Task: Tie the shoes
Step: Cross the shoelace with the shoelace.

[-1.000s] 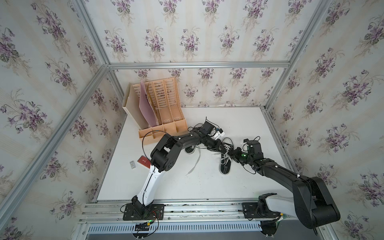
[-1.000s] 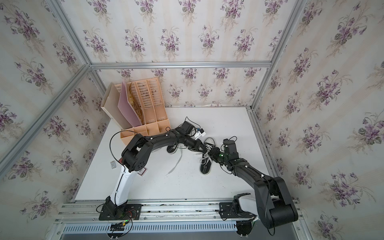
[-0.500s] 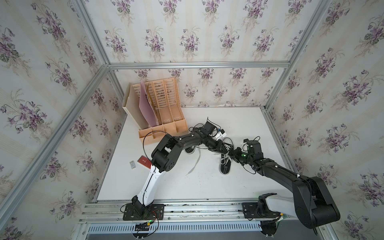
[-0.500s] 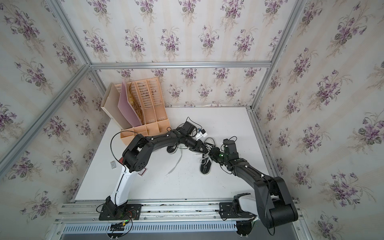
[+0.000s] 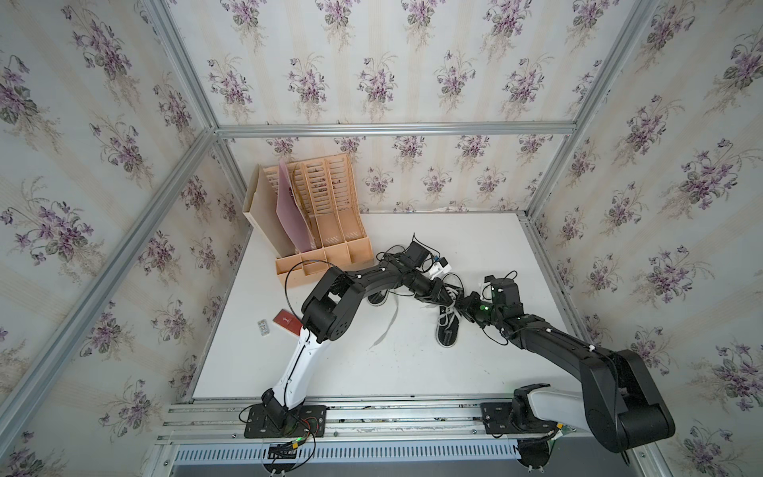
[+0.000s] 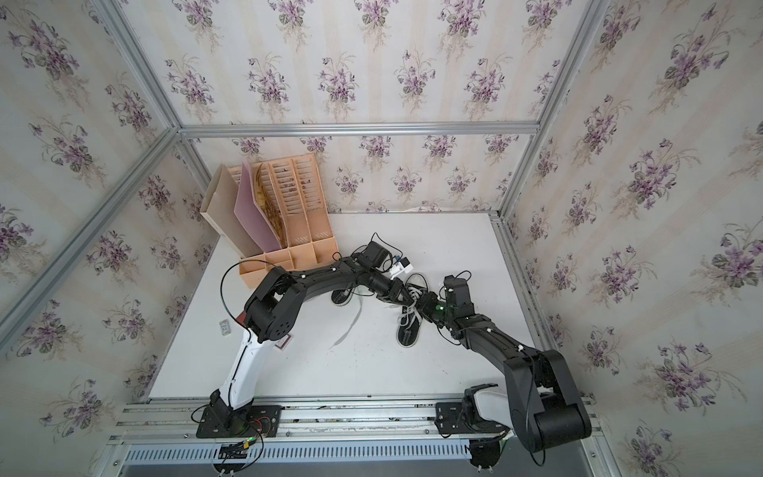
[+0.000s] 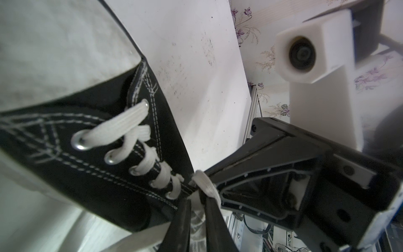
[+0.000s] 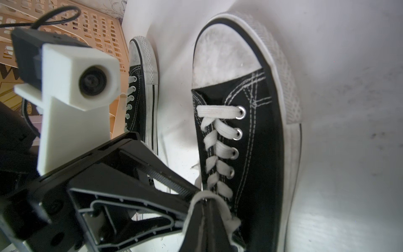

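Two black shoes with white toe caps lie mid-table. Of the near shoe (image 5: 448, 334) (image 8: 250, 141) (image 7: 87, 163), the laced front shows. The other shoe (image 5: 377, 298) (image 8: 141, 87) lies partly under my left arm, its loose lace (image 5: 388, 326) trailing on the table. Both grippers meet at the top of the near shoe's lacing. My left gripper (image 5: 453, 302) (image 7: 197, 199) is nearly closed, with white lace in the narrow gap. My right gripper (image 5: 465, 309) (image 8: 206, 199) is shut, and a loop of lace (image 8: 220, 205) is draped over its tips.
A tan file organizer (image 5: 322, 223) with a pink folder stands at the back left. A red card (image 5: 287, 322) and a small tag (image 5: 263, 327) lie near the left edge. The aluminium frame rail (image 5: 549, 281) runs close behind my right arm.
Both arms stay almost where they were at the near shoe. The left gripper's fingers have drawn a little closer together.
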Robot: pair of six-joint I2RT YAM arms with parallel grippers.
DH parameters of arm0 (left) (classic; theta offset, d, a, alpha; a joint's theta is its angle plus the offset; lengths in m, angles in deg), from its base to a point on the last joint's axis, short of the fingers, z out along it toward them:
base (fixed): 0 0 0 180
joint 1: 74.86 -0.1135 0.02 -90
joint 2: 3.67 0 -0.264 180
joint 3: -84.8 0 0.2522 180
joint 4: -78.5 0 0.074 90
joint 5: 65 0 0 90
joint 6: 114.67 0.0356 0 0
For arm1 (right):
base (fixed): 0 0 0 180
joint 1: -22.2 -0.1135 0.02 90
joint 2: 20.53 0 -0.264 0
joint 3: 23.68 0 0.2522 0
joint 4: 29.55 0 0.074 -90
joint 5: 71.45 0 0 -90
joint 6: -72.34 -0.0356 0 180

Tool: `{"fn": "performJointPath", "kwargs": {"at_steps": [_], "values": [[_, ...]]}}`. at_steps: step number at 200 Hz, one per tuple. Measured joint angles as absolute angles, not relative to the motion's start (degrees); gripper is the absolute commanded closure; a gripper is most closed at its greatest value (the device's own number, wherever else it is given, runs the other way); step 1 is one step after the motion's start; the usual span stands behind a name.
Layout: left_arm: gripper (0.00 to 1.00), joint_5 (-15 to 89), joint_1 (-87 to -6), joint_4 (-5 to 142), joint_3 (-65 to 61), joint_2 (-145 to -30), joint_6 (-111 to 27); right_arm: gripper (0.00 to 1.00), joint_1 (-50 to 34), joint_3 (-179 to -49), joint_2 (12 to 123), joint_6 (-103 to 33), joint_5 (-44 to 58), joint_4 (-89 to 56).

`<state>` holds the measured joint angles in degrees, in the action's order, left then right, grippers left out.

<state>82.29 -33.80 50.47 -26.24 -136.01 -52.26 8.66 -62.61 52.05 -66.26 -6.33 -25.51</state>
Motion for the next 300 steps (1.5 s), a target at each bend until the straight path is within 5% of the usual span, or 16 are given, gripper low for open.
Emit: {"fn": "performJointPath", "kwargs": {"at_steps": [85,143,300], "values": [[1.0,82.6,-33.8,50.5,-26.6,-136.1,-52.2,1.0,8.7,-63.0,52.5,-67.0,-5.9,-25.6],[1.0,81.7,-33.8,50.3,-26.5,-135.9,-52.2,0.76,8.7,-63.3,49.6,-65.6,-4.6,-22.9],[1.0,80.9,-34.1,51.1,-25.8,-135.0,-52.7,0.47,2.7,-67.6,40.2,-61.2,-0.5,-7.2]]}}
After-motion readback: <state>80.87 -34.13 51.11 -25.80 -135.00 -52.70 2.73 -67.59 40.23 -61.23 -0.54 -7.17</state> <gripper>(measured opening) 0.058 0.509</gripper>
